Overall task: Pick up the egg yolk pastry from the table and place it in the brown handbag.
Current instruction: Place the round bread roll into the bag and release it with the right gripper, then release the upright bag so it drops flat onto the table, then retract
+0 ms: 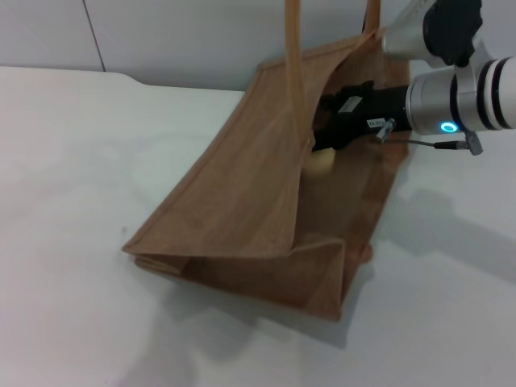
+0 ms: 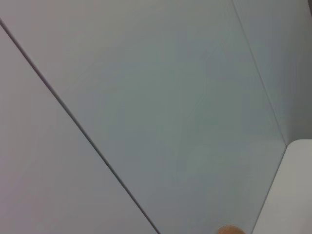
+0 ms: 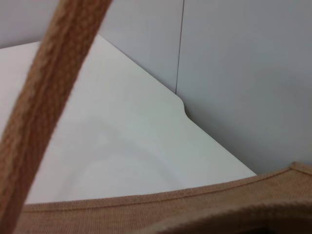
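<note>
White table with the brown handbag mid-frame, its mouth propped open so the right gripper, upper right, can reach in, fingers opening to let go of the pastry.

The head view looks forward and down on the table and the brown handbag; the right wrist view sits close at its rim, sharing both; the left wrist view faces the wall.
</note>
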You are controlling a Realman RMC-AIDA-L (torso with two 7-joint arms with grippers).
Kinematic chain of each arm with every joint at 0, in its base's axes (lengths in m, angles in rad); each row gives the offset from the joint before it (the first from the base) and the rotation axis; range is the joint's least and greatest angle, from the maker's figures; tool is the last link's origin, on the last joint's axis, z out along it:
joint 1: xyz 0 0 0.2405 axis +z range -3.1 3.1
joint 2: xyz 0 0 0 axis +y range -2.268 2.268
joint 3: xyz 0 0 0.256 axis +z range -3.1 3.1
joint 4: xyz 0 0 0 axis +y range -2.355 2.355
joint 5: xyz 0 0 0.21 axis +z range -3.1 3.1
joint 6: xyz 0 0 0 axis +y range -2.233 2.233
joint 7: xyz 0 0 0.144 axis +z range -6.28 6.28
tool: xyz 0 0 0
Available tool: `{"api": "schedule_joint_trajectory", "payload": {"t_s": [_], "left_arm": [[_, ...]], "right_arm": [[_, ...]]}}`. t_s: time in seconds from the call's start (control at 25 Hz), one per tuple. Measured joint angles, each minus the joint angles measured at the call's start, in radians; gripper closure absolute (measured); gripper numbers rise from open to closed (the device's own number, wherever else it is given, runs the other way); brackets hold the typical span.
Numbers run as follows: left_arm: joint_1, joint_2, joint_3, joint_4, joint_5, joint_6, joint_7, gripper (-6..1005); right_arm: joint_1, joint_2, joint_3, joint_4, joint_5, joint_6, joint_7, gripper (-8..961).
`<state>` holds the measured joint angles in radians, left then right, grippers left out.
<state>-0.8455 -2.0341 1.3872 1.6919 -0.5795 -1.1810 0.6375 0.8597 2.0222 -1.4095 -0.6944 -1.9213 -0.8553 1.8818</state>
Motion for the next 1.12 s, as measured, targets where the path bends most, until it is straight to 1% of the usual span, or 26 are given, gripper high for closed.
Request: {"api": "schedule_joint_trajectory", "payload": {"t_s": [0.44,0.6,0.68,0.8,0.88,1.04,1.12], "left_arm": [[0.042,0.003,-0.043,-0.026,0.004,0.006,-0.001,883],[0.078,0.003,-0.057,-0.03,0.028,0.026,-0.001,882],[0.103,0.004,-0.079,-0.032,0.031,0.036,-0.001,882],[0.13,0.003,-0.117,-0.04,0.03,0.048,0.0,882],[0.15,0.004,-0.138,-0.047,0.023,0.061,0.0,882],[0.183,0.002,-0.163,-0.089,0.0,0.116,0.005,882],[0.191,0.002,-0.164,-0.123,-0.015,0.152,0.012,882]], "right_arm": [[-0.017,-0.002,0.001,0.001,-0.012,-0.011,0.018,60],[-0.052,-0.008,0.008,-0.013,-0.106,-0.033,0.102,61],[-0.089,-0.016,0.011,-0.054,-0.159,-0.044,0.158,62],[-0.177,-0.031,0.029,-0.176,-0.249,-0.07,0.246,62],[-0.24,-0.032,0.072,-0.276,-0.309,-0.088,0.283,63],[-0.355,-0.003,0.191,-0.439,-0.373,-0.084,0.29,64],[-0.395,0.002,0.221,-0.483,-0.365,-0.06,0.287,64]]}}
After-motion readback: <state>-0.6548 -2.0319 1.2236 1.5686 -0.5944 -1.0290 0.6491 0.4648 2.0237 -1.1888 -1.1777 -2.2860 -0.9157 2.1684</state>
